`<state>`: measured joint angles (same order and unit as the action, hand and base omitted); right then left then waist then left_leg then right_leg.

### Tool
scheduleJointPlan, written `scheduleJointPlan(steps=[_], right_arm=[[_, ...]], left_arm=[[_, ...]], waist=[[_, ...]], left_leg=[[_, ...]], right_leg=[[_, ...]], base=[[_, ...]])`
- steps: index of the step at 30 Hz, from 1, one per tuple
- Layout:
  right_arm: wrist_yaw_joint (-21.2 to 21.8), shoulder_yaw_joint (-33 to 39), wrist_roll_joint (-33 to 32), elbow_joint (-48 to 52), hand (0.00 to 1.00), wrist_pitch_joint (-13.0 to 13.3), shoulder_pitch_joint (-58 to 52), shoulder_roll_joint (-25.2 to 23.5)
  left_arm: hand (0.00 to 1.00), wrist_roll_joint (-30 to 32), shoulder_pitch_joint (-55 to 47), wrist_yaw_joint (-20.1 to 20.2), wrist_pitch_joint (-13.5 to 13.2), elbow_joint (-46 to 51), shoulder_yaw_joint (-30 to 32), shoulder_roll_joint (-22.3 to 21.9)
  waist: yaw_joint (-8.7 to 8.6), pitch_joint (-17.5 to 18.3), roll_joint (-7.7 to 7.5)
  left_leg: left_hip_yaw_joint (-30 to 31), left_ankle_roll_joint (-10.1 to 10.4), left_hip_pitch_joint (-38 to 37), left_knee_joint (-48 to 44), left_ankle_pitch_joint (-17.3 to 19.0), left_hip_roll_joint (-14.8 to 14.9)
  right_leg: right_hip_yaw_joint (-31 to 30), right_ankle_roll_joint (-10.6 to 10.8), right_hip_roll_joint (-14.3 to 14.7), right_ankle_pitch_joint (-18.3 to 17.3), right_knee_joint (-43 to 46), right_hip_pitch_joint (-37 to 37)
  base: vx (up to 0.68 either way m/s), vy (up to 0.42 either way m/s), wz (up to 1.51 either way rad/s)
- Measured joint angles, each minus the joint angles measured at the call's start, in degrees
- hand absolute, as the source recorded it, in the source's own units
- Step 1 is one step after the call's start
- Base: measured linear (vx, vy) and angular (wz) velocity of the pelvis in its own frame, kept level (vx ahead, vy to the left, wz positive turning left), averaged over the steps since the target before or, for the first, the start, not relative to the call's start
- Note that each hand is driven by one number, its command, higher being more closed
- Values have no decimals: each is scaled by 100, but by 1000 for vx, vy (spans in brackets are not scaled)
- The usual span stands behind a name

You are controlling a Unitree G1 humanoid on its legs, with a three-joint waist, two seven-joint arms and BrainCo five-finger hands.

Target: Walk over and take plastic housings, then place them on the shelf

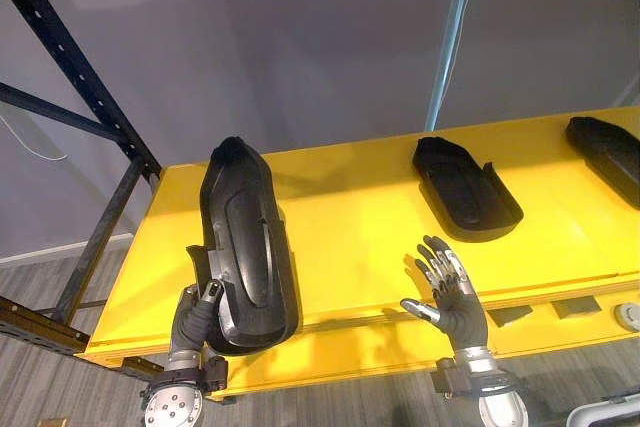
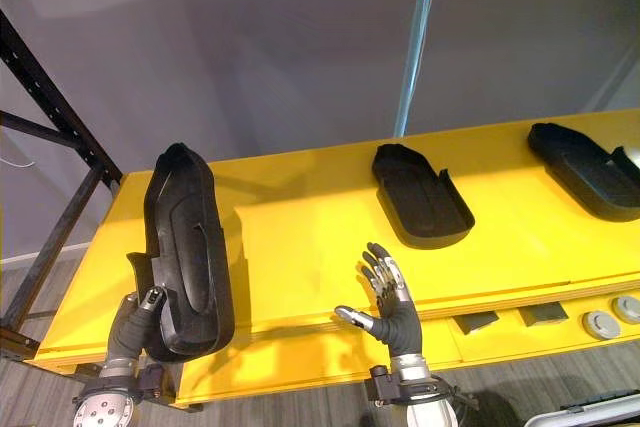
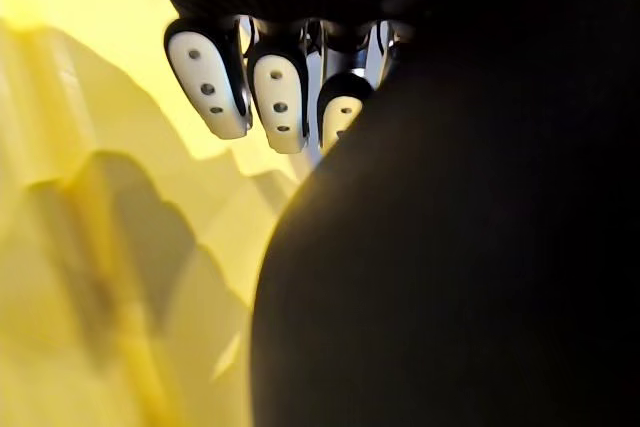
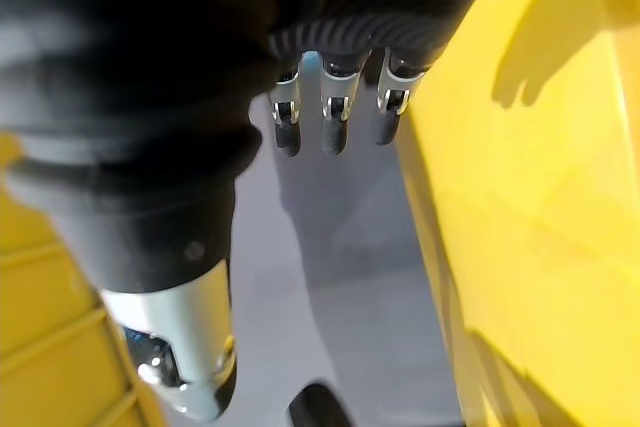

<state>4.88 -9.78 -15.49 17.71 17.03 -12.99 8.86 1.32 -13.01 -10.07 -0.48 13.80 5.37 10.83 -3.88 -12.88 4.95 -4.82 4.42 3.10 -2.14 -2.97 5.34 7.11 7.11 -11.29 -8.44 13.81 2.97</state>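
Yellow shelf (image 1: 350,227): broad flat board, the landmark for everything below.
Dark metal frame (image 1: 90,97): slanted beams just off the shelf's left end.
Held housing (image 1: 245,237): black plastic, long, lying nearly flat, front to back, over the shelf's left part, its near end in the left hand.
Middle housing (image 1: 465,187): lying flat, hollow side up, toward the shelf's back, right of centre.
Right-end housing (image 1: 608,152): lying flat at the shelf's right end, partly cut off by the edge of the view.
Right hand (image 1: 455,302): over the shelf's front edge, fingers straight and spread wide, holding nothing.
Left hand (image 1: 195,312): at the shelf's left front corner, fingers (image 3: 280,97) and thumb wrapped round the held housing's near end.
Grey pieces (image 2: 600,324): small round and flat parts on a lower ledge below the shelf's right front.
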Motion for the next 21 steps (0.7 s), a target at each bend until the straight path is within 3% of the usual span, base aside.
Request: scheduleJointPlan(steps=[5,10,18,19,21], right_arm=[[-7,-61,-5,-5,0,-128,0,11],[-28,-170,-7,64,0,-252,-27,43],[-18,-217,-7,447,0,-265,-14,277],[-15,-216,-8,447,0,-271,-17,277],[20,-219,-13,447,0,-290,-36,278]], left_arm=[[100,62,410,-266,268,-236,131,79],[100,62,785,-339,543,-395,313,471],[100,58,1293,-325,696,-951,519,862],[0,47,1394,-291,719,-1028,541,900],[0,-19,1546,-210,762,-1112,561,939]], waist=[[-8,-312,33],[-21,-492,70],[-85,-636,113],[-106,-667,129],[-110,-680,130]], left_leg=[[12,-20,189,122,-200,-40],[-106,-47,342,263,-358,-135],[-364,-40,331,356,-394,-219],[-379,-34,318,369,-403,-224],[-408,-24,303,385,-410,-221]], right_leg=[[-36,-7,-41,-50,330,348],[-209,26,-148,-58,672,784],[-502,76,-224,-120,966,1115],[-513,78,-232,-119,969,1117],[-524,78,-237,-118,967,1118]], base=[[-125,-8,4],[-82,23,-7],[-25,17,-13],[2,11,-11],[10,3,-4]])
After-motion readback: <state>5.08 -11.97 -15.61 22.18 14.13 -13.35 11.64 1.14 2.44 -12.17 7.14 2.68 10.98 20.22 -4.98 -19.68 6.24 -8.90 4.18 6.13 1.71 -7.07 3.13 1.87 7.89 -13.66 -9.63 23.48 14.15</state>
